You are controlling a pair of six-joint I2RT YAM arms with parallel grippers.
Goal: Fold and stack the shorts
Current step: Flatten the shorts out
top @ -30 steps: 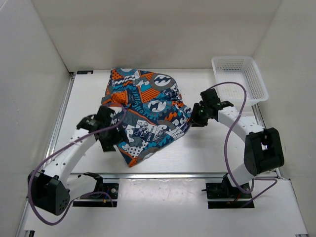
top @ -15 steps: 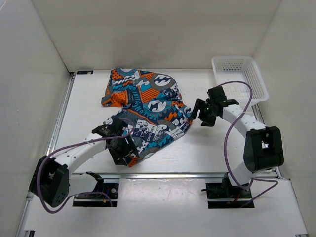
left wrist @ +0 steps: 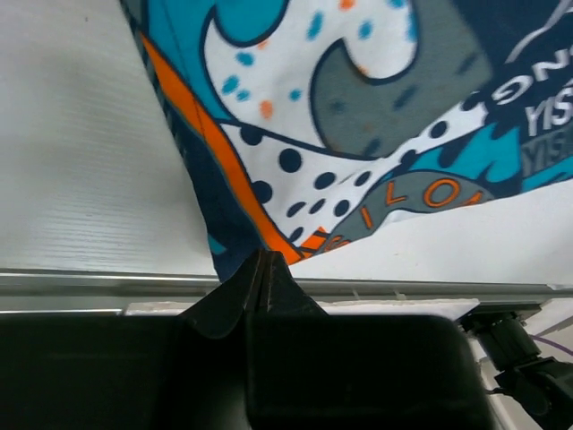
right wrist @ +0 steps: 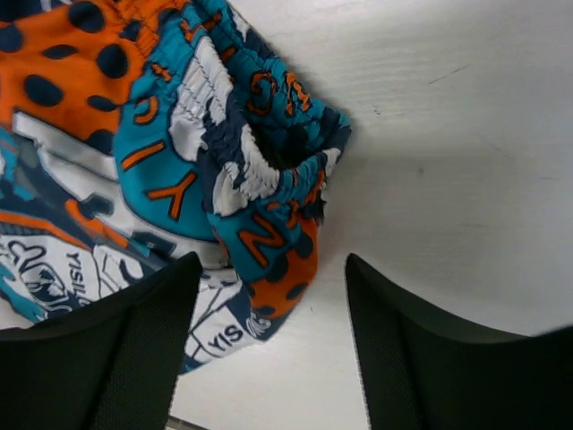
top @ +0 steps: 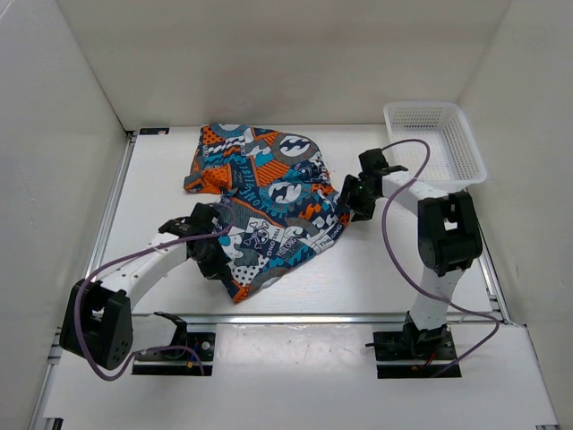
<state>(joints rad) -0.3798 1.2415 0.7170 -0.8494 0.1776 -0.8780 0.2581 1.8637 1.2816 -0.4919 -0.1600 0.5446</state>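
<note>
Shorts [top: 264, 197] lie crumpled on the white table [top: 152, 188], spread from its middle toward 12 o'clock in the overhead view, with the busy orange, teal and grey print facing up

The left fingers [left wrist: 224, 300] are pressed together to a point. The left wrist camera shows the cloth's dark, orange-edged corner running down into their tips, so the left gripper [top: 215, 262] is pinching the fabric. From above that pinch is hidden under the wrist, and only the gripper's place at the garment's 7 o'clock edge can be read. The wrist camera also shows a metal rail [left wrist: 89, 282] crossing behind the fingertips

The right fingers [right wrist: 134, 349] stand wide apart. The right wrist camera shows a gathered, ruffled end of the shorts bulging down from 12 o'clock into the gap between them. The cloth passes behind the finger at 9 o'clock, and I cannot tell whether it touches that finger. Bare table lies toward 3 o'clock. From above, the right gripper [top: 347, 199] sits at the cloth's 3 o'clock edge, but its spread cannot be judged there

A white mesh basket [top: 470, 152] stands at the table's 2 o'clock corner, apart from the cloth and beyond the right arm; only the overhead camera shows it
</note>
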